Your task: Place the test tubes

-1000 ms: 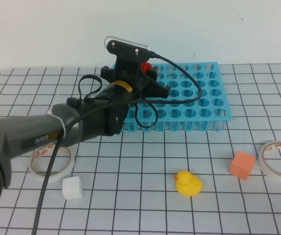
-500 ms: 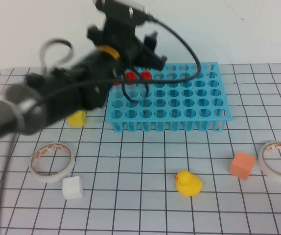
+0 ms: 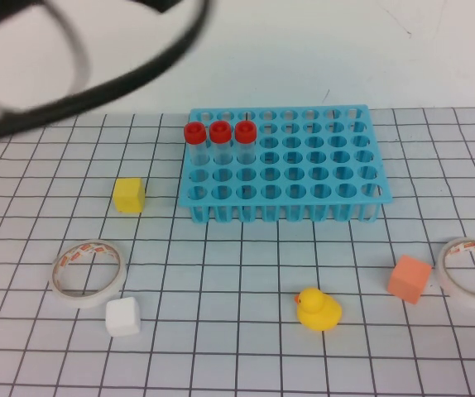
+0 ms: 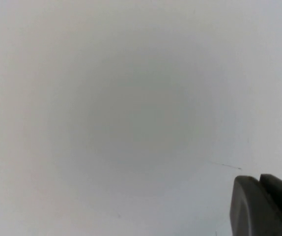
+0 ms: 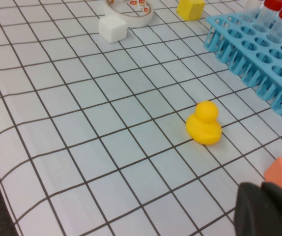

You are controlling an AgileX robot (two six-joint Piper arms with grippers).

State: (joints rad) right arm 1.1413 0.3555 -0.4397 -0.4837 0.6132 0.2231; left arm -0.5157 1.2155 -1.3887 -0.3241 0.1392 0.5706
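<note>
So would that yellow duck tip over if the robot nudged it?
The duck probably slides rather than rolls: it sits upright on a wide bottom. Its smooth, rounded body might slip out of a pinch. The left hand, shut, points at the wall; the right hand, shut, hangs above the table near it.
</note>
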